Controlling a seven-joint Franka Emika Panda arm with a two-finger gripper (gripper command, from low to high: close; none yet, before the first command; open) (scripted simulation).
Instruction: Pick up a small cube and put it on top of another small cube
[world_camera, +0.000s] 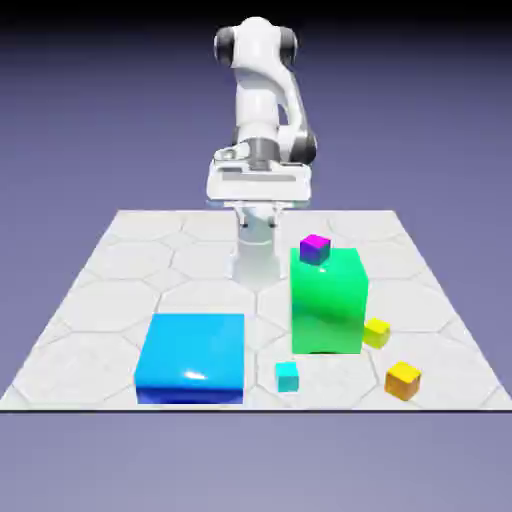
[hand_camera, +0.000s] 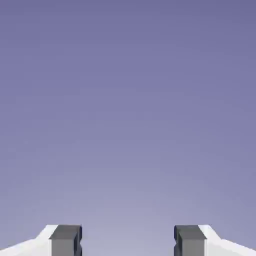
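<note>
Gripper (hand_camera: 128, 241) wide open, apparently just backdrop (hand_camera: 128, 125) between fingertips (hand_camera: 65, 246).

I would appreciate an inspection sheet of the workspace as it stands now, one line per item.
Surface: pale table with a pattern of large cells; no spill visible.
Job's things: small cubes in magenta, cyan, yellow and orange; which two are meant, cannot tell. The magenta one shows at the green block's top; contact unclear.
Clutter: large green block, low wide blue block.
Gripper: open, nothing between its fingertips.
Cables: nothing seen.
Surroundings: plain blue-violet backdrop; no people in view.
</note>
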